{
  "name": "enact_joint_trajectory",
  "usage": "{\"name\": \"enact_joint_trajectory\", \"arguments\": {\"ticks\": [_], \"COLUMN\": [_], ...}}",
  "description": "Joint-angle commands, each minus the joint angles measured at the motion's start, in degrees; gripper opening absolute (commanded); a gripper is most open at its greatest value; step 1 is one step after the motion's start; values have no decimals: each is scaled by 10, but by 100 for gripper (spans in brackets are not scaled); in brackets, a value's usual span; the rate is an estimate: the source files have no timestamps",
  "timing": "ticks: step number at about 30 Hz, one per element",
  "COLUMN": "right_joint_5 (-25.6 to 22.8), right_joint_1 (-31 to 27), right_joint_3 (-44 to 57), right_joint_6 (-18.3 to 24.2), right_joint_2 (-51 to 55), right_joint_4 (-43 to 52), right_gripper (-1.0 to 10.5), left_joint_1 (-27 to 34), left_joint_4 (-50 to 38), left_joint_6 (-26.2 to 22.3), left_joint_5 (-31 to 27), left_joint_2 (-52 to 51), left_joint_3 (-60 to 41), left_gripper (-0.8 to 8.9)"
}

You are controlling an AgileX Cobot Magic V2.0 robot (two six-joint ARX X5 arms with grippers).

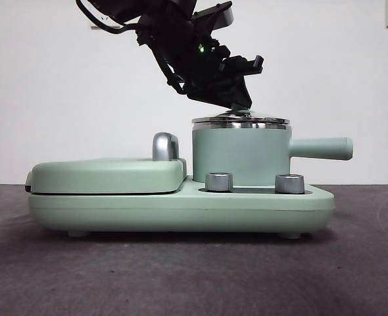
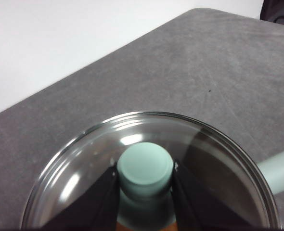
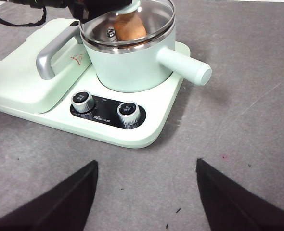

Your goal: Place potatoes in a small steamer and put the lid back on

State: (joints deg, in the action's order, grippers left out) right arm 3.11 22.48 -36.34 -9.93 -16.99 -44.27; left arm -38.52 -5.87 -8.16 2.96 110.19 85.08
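The small mint-green steamer [image 1: 240, 155] stands on the right of the appliance base, its side handle [image 1: 322, 148] pointing right; it also shows in the right wrist view [image 3: 132, 67]. The glass lid [image 1: 240, 120] lies on its steel rim. My left gripper [image 1: 240, 99] comes down from above and is shut on the lid's mint-green knob [image 2: 145, 168], one jaw on each side. The orange-brown potato [image 3: 129, 28] lies inside the steamer, seen through the glass. My right gripper [image 3: 147, 161] is open and empty above the table in front of the appliance.
The flat mint-green griddle [image 1: 108, 174] with a chrome handle [image 1: 164, 146] fills the left of the base [image 1: 181, 210]. Two steel dials [image 1: 219, 182] [image 1: 289, 184] sit on the base's front. Grey table surface [image 3: 238, 96] lies around the appliance.
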Motion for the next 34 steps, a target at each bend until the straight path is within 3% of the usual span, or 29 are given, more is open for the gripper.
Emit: {"name": "enact_joint_trajectory", "arguments": {"ticks": [1, 15, 24, 32, 34], "right_joint_5": [-2, -2, -2, -2, -2], "right_joint_1": [3, 3, 3, 3, 3], "right_joint_3": [-2, -2, -2, -2, -2], "right_joint_6": [-5, -3, -2, -2, -2], "right_joint_2": [-1, -1, -1, -1, -1], "right_joint_4": [5, 5, 5, 5, 5], "right_gripper": [317, 317, 317, 317, 317], "left_joint_1": [-4, -9, -1, 4, 4], "left_joint_4": [3, 47, 46, 50, 50], "left_joint_6": [-2, 2, 72, 74, 74], "left_joint_5": [1, 3, 45, 43, 43], "left_joint_2": [11, 11, 11, 11, 10], "left_joint_3": [18, 18, 18, 18, 19], "left_gripper": [9, 9, 9, 11, 73]}}
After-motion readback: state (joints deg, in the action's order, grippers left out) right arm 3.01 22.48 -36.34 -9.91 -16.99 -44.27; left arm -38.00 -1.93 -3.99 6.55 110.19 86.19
